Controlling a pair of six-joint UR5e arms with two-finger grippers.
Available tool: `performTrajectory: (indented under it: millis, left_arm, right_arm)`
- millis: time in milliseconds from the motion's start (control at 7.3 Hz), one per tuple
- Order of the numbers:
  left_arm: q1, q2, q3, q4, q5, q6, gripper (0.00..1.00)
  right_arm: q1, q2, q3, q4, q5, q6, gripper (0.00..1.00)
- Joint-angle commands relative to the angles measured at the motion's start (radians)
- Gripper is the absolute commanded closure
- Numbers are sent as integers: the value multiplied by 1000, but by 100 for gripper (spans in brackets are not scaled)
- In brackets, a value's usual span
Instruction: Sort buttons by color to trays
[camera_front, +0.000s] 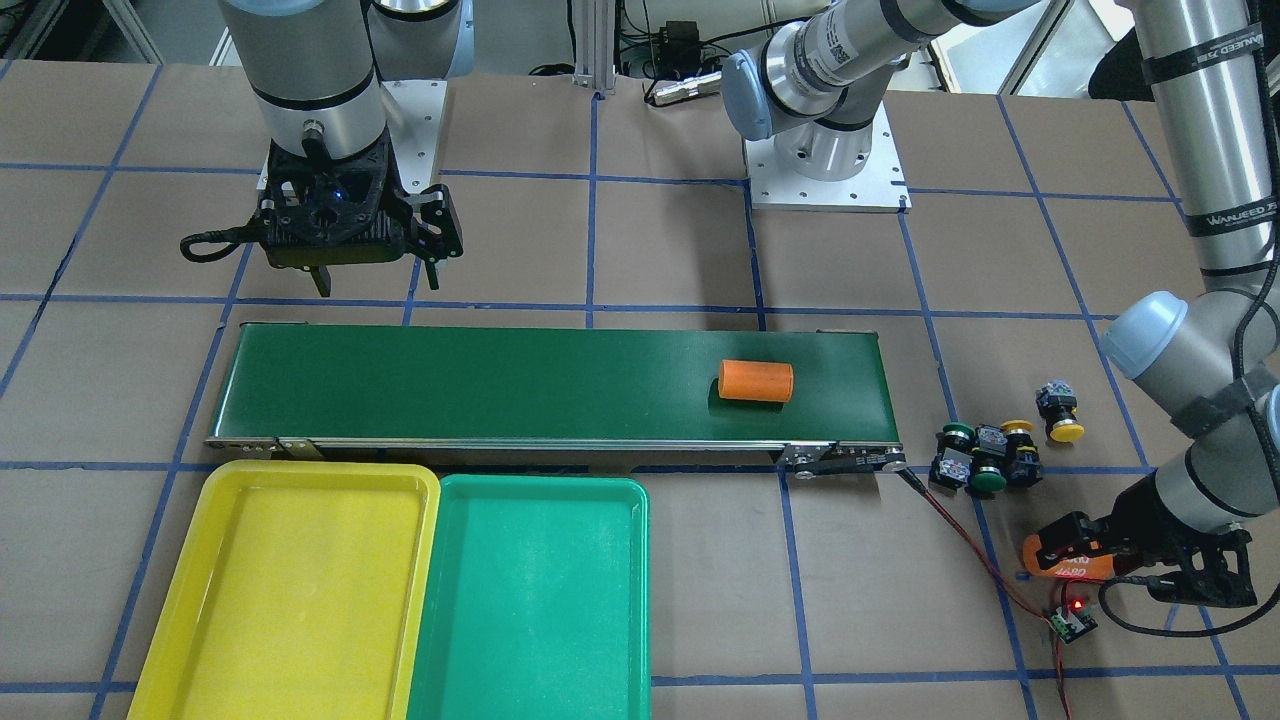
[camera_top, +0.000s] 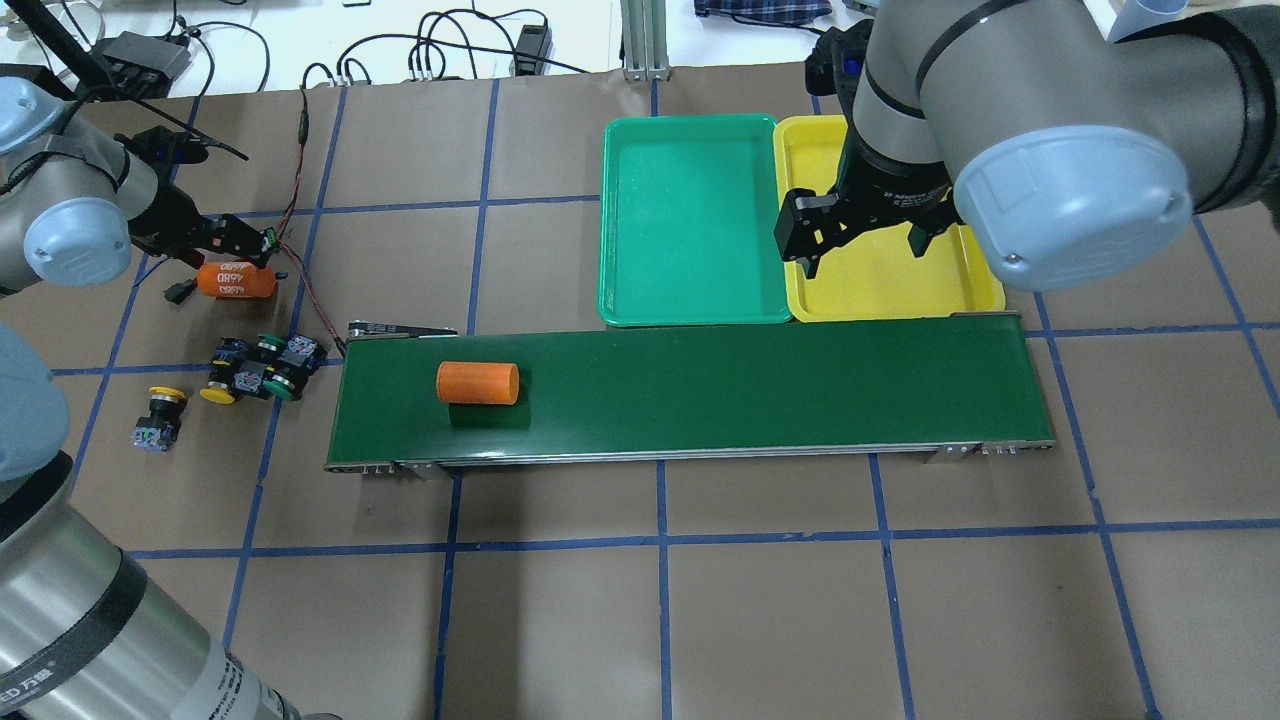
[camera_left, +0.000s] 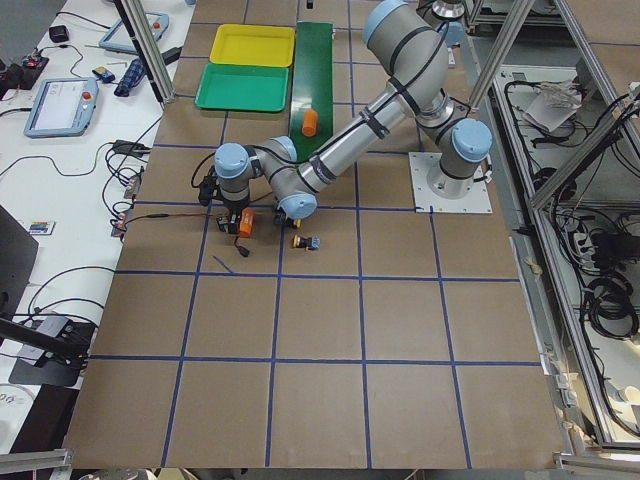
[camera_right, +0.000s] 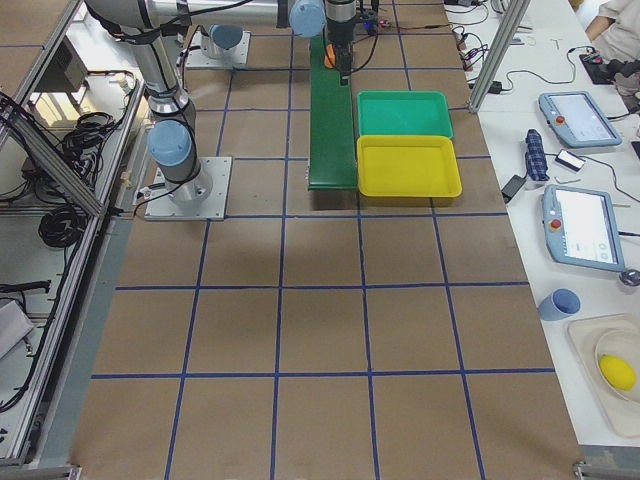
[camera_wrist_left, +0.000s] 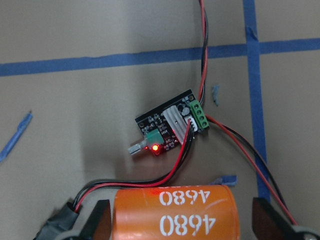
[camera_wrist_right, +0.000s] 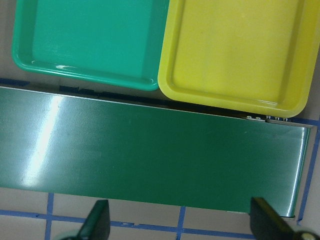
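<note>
Button cluster (camera_front: 985, 458): two green-capped buttons and one yellow-capped button, packed against each other on the brown table (camera_front: 700, 600), just off the conveyor belt's end on my left side.
Lone yellow button (camera_front: 1062, 415): on its side on the table, near the cluster but apart from it.
Yellow tray (camera_front: 320, 468): across the belt from me, toward my right, alongside the belt.
Green tray (camera_front: 545, 482): right beside the yellow tray, long rims touching.
My left claw (camera_wrist_left: 180, 201): spread wide, one finger at each end of the orange "4680" cylinder (camera_wrist_left: 175, 215). A strip of table shows between one finger and the cylinder's end; the other finger sits close, and I cannot tell whether it touches.
My right claw (camera_wrist_right: 180, 201): fingers spread with nothing between them, hanging over the belt's near edge toward its right end.
Conveyor belt (camera_front: 500, 385): dark green, carrying a plain orange cylinder (camera_front: 756, 380) on its side near the left end.
Controller board (camera_wrist_left: 172, 127): small, black, red light lit, just beside the "4680" cylinder, with red and black wires (camera_wrist_left: 202, 50) attached.
</note>
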Motion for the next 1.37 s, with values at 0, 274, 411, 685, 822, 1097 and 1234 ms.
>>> performTrajectory:
  millis: [0, 274, 411, 685, 822, 1097, 1234]
  left_arm:
    - [0, -23, 6, -5, 3, 0, 0]
    - [0, -40, 6, -8, 4, 0, 0]
    - [0, -40, 7, -14, 6, 0, 45]
    - [-6, 14, 10, -142, 4, -8, 100]
    - [-9, 70, 9, -219, 3, -15, 100]
    - [-49, 205, -44, -307, 0, -64, 100]
    - [-89, 280, -121, -324, -2, -78, 100]
  right_arm:
    - [0, 0, 0, 1, -1, 0, 0]
    - [0, 2, 0, -2, -1, 0, 0]
    - [0, 2, 0, -2, -2, 0, 0]
    - [0, 2, 0, -2, -4, 0, 0]
    - [0, 2, 0, -2, -4, 0, 0]
    - [0, 2, 0, -1, -5, 0, 0]
    - [0, 2, 0, -1, -5, 0, 0]
